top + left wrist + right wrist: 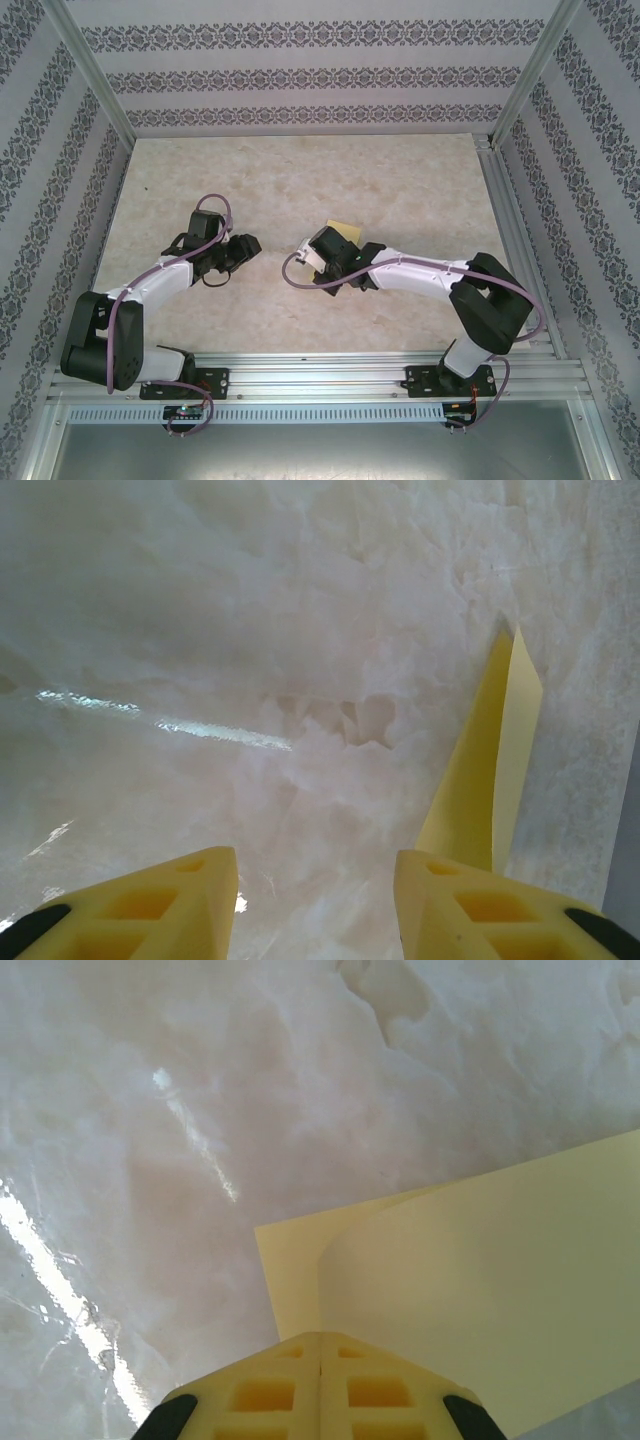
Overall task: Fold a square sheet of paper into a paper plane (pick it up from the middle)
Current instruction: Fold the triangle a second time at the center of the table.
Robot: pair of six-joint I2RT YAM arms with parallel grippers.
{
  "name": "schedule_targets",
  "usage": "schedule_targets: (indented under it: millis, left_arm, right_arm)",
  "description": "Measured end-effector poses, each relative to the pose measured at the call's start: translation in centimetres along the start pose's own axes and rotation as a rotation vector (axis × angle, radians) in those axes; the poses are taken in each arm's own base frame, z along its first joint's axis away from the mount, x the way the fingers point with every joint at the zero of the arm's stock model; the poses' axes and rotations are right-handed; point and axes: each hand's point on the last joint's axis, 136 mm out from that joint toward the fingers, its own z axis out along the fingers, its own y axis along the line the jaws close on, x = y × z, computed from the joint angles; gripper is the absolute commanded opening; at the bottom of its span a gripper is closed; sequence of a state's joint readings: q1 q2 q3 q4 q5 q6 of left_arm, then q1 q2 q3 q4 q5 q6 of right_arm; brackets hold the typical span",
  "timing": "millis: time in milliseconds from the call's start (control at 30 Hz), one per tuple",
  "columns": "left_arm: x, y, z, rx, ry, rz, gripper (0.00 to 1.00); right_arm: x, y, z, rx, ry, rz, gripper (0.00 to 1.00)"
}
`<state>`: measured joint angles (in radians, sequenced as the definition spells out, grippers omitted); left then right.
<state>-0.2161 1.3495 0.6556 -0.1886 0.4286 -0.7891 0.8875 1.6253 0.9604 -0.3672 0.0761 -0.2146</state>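
Note:
The square sheet of paper (470, 1270) is pale yellow and bent into two layers that rise from between my right gripper's (320, 1338) yellow fingers, which are pressed together on it just above the marble tabletop. From above, a corner of the paper (346, 232) shows behind the right gripper (335, 246), near the table's middle. My left gripper (243, 247) hovers a short way to its left. It stands open, its fingers (170, 900) spread with nothing between them. The paper (490, 770) stands nearly edge-on ahead of its right finger.
The pale marble tabletop (300, 180) is bare around both grippers. Patterned walls with metal posts (95, 70) enclose it on three sides. An aluminium rail (320, 375) carries both arm bases along the near edge.

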Motion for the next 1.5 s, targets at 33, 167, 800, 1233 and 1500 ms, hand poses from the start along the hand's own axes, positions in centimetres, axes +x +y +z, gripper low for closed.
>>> schedule_targets:
  millis: [33, 167, 800, 1233, 1500]
  left_arm:
    - [0.0, -0.1, 0.0, 0.004, 0.002, 0.000, 0.47]
    - [0.0, -0.7, -0.1, 0.024, 0.010, 0.004, 0.49]
    - [2.7, -9.1, 5.4, 0.167, 0.190, 0.119, 0.51]
    - [6.1, -10.2, 9.3, 0.142, 0.296, 0.132, 0.45]
    - [8.1, -10.6, 11.0, 0.142, 0.350, 0.124, 0.44]
  right_arm:
    - [-0.1, 0.1, 0.0, -0.001, -0.012, 0.012, 0.00]
    - [0.5, 0.8, 0.0, -0.006, -0.032, 0.056, 0.00]
    - [1.8, -1.2, 1.0, -0.171, -0.229, 0.589, 0.00]
    - [2.0, -1.7, 0.0, -0.250, -0.305, 0.669, 0.01]
    - [2.2, -2.3, -0.1, -0.247, -0.319, 0.697, 0.04]
